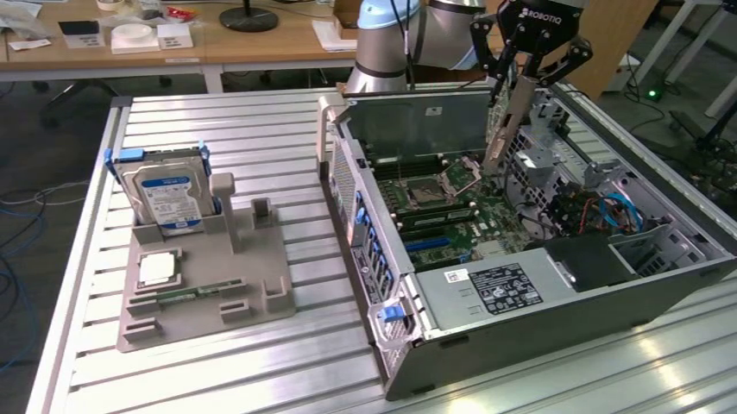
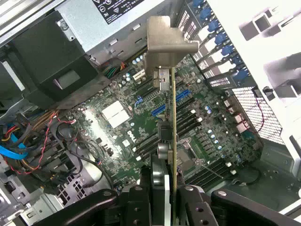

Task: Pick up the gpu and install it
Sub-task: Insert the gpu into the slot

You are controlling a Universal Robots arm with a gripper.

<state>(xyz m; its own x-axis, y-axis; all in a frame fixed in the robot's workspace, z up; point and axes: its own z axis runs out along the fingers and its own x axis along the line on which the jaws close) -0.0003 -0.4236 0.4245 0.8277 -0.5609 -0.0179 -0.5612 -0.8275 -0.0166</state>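
A slatted aluminium table (image 1: 230,129) is seen in a workshop, with light wooden desks (image 1: 265,43) behind it. On the table an open grey metal computer case (image 1: 645,293) is laid on its side, so that its green motherboard (image 1: 461,216) is exposed. Toward the exterior view's left, well apart from the case, a grey moulded parts holder (image 1: 259,259) is set, and a silver hard drive with a blue label (image 1: 167,194) is stood upright in it. The pale blue and silver robot arm (image 1: 398,39) is reached in from behind the case, and its black two-finger gripper (image 1: 530,73) is pointed down over the open interior. The gpu, a thin flat circuit card with a silver metal bracket at its far end (image 2: 174,122), is gripped edge-on between the black fingers (image 2: 136,202), which are closed partway onto its two faces. The card is hung lengthwise below the gripper, slightly tilted, above the motherboard near the processor socket; whether its lower end is touching the board cannot be told.
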